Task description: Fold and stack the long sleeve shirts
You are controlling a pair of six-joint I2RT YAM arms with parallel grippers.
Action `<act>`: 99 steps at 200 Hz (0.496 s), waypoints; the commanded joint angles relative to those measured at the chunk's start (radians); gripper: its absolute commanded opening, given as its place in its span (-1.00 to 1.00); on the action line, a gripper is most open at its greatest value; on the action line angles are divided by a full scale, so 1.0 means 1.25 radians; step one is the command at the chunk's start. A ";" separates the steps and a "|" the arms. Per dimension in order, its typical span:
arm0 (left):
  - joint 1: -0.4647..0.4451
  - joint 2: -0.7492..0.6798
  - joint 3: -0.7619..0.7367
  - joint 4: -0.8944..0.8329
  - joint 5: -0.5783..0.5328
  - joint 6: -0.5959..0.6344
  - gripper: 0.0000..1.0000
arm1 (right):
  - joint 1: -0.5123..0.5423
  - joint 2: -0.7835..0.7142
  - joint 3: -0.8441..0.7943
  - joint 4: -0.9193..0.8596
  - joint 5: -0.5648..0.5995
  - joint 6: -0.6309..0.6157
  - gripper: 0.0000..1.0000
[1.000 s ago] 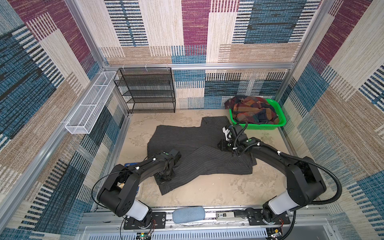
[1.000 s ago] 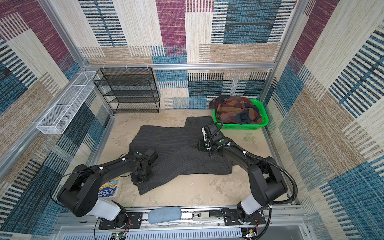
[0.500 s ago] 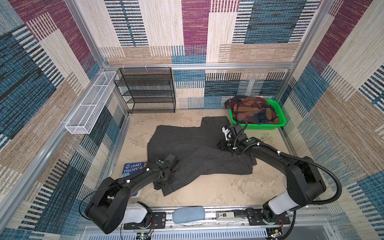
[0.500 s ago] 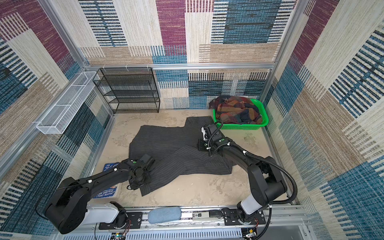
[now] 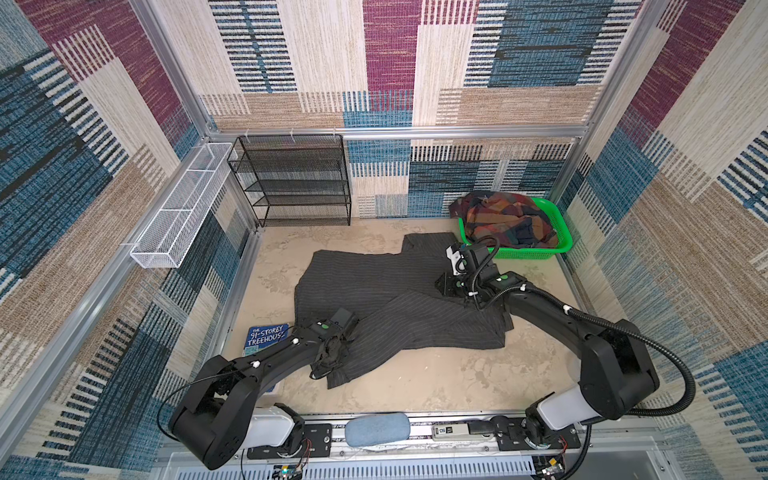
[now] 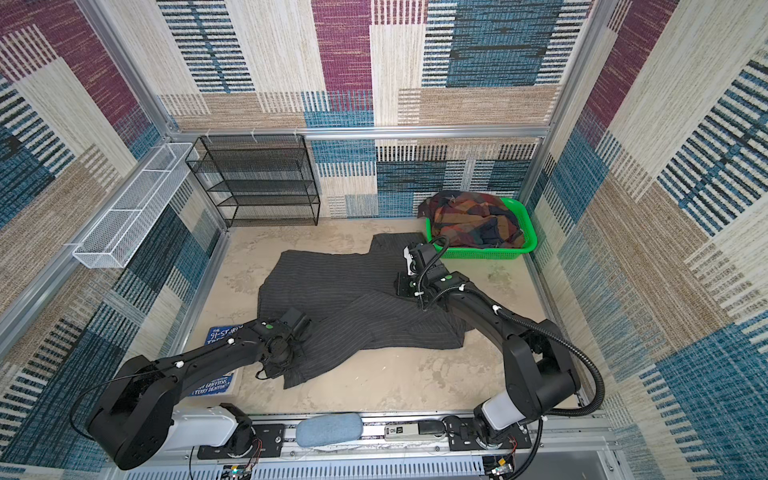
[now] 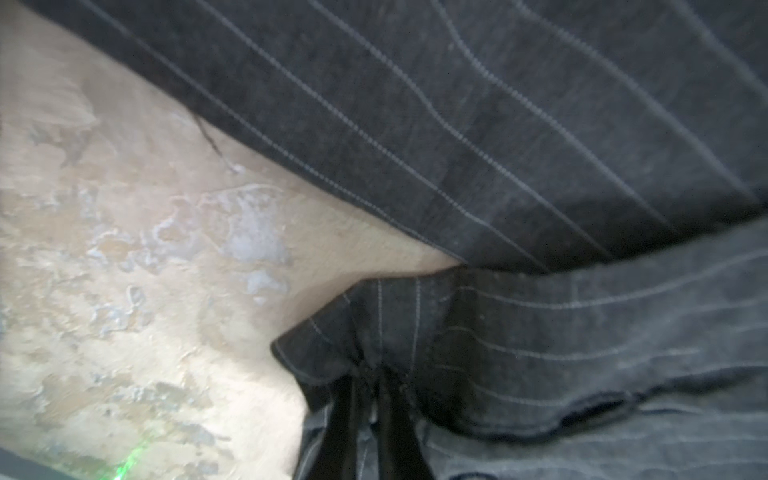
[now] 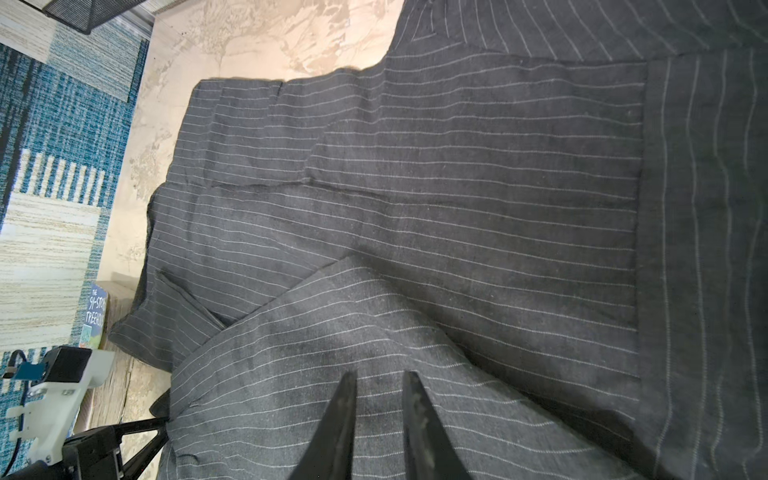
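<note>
Trouble may start at the left fingers [image 7: 343, 419]: they are pressed together, pinching just a corner of the grey striped shirt [image 5: 374, 282]. A fast pull may make that small pinch slip, or drag the whole shirt so it bunches up on the worktop [image 5: 415, 386], where it lies spread with one part folded over. Right fingers [image 8: 336, 419] sit a little apart over flat cloth, holding nothing. The plaid shirt [image 5: 505, 220] sits bunched in the green basket [image 5: 536, 252].

You can read "The 91-Storey Treehouse" on the blue book [image 5: 266, 338] lying on the desk; its lower cover names Griffiths and Terry Denton.
</note>
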 commanded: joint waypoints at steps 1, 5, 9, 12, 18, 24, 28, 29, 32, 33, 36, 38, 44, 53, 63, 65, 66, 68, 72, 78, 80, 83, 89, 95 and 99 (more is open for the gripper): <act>0.002 0.125 -0.113 0.179 0.066 -0.026 -1.00 | 0.000 -0.005 0.002 0.004 0.005 0.010 -0.54; 0.002 0.118 -0.109 0.165 0.060 -0.026 -1.00 | 0.001 -0.005 0.002 0.005 0.003 0.011 -0.54; 0.002 0.110 -0.102 0.148 0.054 -0.026 -1.00 | 0.000 -0.005 0.001 0.008 0.003 0.011 -0.53; 0.003 0.103 -0.097 0.133 0.050 -0.025 -1.00 | 0.000 -0.005 0.000 0.009 0.003 0.011 -0.54; 0.003 0.086 -0.083 0.099 0.040 -0.022 -1.00 | 0.001 -0.004 0.000 0.011 0.003 0.013 -0.54; 0.002 0.066 -0.061 0.056 0.027 -0.017 -1.00 | 0.001 -0.003 0.000 0.011 0.002 0.013 -0.53; 0.001 0.051 -0.044 0.022 0.018 -0.014 -1.00 | 0.000 -0.002 0.000 0.013 0.000 0.012 -0.53; 0.001 0.048 -0.039 0.014 0.015 -0.013 -1.00 | 0.000 -0.002 0.000 0.014 -0.001 0.013 -0.53; 0.002 0.036 -0.025 -0.012 0.004 -0.010 -1.00 | 0.000 -0.001 -0.001 0.015 -0.003 0.013 -0.53; 0.002 0.031 -0.021 -0.017 0.002 -0.009 -1.00 | 0.000 0.000 -0.001 0.016 -0.005 0.012 -0.54; 0.001 0.020 -0.004 -0.047 -0.007 -0.005 -1.00 | 0.000 0.000 -0.001 0.019 -0.007 0.011 -0.54; 0.001 0.011 0.007 -0.065 -0.013 -0.003 -1.00 | 0.000 0.001 -0.002 0.020 -0.007 0.010 -0.54; 0.001 -0.014 0.043 -0.114 -0.031 0.008 -1.00 | 0.000 0.004 -0.001 0.023 -0.010 0.009 -0.53; 0.002 -0.051 0.099 -0.177 -0.060 0.027 -1.00 | 0.001 0.009 -0.002 0.027 -0.012 0.009 -0.54; 0.001 -0.080 0.169 -0.237 -0.088 0.050 -1.00 | 0.001 0.017 0.000 0.033 -0.013 0.005 -0.54; 0.001 -0.084 0.180 -0.247 -0.092 0.057 -1.00 | 0.001 0.018 -0.001 0.034 -0.014 0.005 -0.54; 0.002 -0.086 0.188 -0.251 -0.094 0.060 -1.00 | 0.000 0.019 0.000 0.035 -0.015 0.005 -0.54; 0.002 -0.090 0.203 -0.260 -0.098 0.066 -1.00 | 0.001 0.020 0.000 0.037 -0.015 0.004 -0.54; 0.001 -0.095 0.232 -0.277 -0.107 0.076 -1.00 | 0.000 0.024 0.001 0.040 -0.015 0.004 -0.54; 0.001 -0.096 0.271 -0.296 -0.117 0.094 -1.00 | 0.000 0.029 0.001 0.045 -0.013 0.002 -0.54; 0.001 -0.097 0.283 -0.301 -0.119 0.101 -1.00 | 0.000 0.030 0.001 0.047 -0.014 0.002 -0.54; 0.001 -0.097 0.302 -0.308 -0.122 0.111 -1.00 | 0.000 0.033 0.002 0.049 -0.015 0.002 -0.54; 0.001 -0.093 0.337 -0.321 -0.126 0.131 -1.00 | 0.000 0.039 0.003 0.052 -0.015 -0.001 -0.54; 0.001 -0.087 0.372 -0.331 -0.128 0.148 -1.00 | 0.000 0.047 0.005 0.056 -0.015 -0.002 -0.54; 0.001 -0.083 0.391 -0.334 -0.128 0.162 -1.00 | 0.000 0.052 0.006 0.058 -0.012 -0.003 -0.54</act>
